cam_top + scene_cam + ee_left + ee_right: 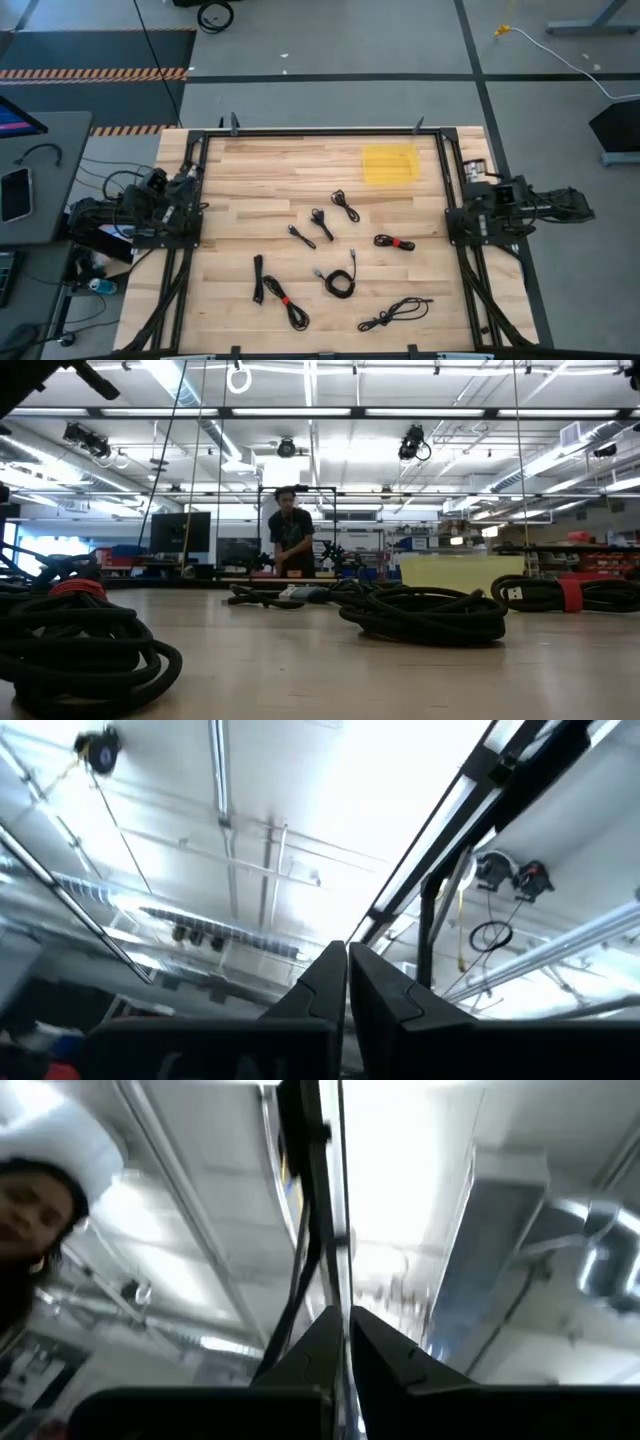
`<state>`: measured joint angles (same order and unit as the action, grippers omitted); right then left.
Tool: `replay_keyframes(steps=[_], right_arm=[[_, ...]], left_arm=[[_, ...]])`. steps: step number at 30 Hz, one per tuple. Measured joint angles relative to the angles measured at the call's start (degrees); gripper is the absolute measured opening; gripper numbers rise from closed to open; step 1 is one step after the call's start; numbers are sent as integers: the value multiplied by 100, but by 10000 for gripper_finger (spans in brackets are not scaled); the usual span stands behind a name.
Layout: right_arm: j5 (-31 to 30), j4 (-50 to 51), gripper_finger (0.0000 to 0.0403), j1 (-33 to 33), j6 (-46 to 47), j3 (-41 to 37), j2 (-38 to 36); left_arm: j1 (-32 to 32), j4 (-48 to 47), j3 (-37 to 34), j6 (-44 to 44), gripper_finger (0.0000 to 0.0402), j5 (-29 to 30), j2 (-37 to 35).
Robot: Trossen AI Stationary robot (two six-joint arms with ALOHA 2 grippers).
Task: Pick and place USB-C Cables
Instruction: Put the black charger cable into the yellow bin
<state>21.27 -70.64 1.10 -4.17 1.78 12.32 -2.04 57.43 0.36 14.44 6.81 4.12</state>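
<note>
Several short black USB-C cables lie on the wooden table: a coil [340, 278], a red-tied bundle [394, 241], another red-tied one [285, 300], a loose one [395, 313] near the near edge, and small ones [320, 222] at mid-table. The low view shows a red-tied coil [70, 630] close up and another coil [425, 610]. My left gripper [347, 965] is moving at the table's left edge, shut and pointing at the ceiling. My right gripper [343, 1325] is moving at the right edge, also shut and pointing up. Neither is near a cable.
A clear yellow tray [390, 164] sits on the far right part of the table, also seen in the low view [460, 572]. Black frame rails [320, 131] run along the table's edges. A person [290, 540] stands beyond the far edge.
</note>
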Motion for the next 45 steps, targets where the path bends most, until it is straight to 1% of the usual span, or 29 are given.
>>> replay_keyframes(steps=[3,7,10,15,18,23,24,25,28,30,32,34,36,37,39,41,45], right_arm=[[86,20,32,0,-37,2,2],[9,89,32,0,74,2,2],[94,15,32,0,267,2,2],[127,-352,32,-2,118,2,2],[-181,-593,32,-2,198,2,2],[-963,-595,32,-2,197,2,2],[-1038,-593,32,-2,142,2,2],[-1048,-593,32,-2,54,2,2],[-827,-631,32,-2,-121,2,2],[-811,-697,32,-2,5,2,2],[-922,-674,32,-2,214,22,2],[-1021,-503,33,-2,467,198,7],[-1117,36,38,-2,559,541,7],[-1143,525,41,0,555,802,7],[-1357,1948,49,0,551,1483,9],[-1764,3638,58,0,559,2301,100],[-2499,6649,73,-2,1013,3876,633]], left_arm=[[0,78,0,-239,23,0,-1],[0,206,0,-597,23,2,0],[0,306,0,-646,23,0,-2],[0,306,0,-625,23,0,-2],[0,306,0,-615,23,0,-2],[0,295,0,-613,23,0,-2],[0,294,0,-613,23,0,-2],[0,288,0,-613,23,0,-2],[0,266,0,-611,23,0,-2],[0,252,0,-611,23,0,-2],[0,231,0,-611,23,0,-2],[0,224,0,-611,23,0,-2],[0,222,0,-611,23,0,-2],[0,222,0,-609,23,0,-2],[0,220,0,-608,23,-1,-2],[0,218,2,-608,23,0,-2],[0,105,2,-606,23,0,-1]])
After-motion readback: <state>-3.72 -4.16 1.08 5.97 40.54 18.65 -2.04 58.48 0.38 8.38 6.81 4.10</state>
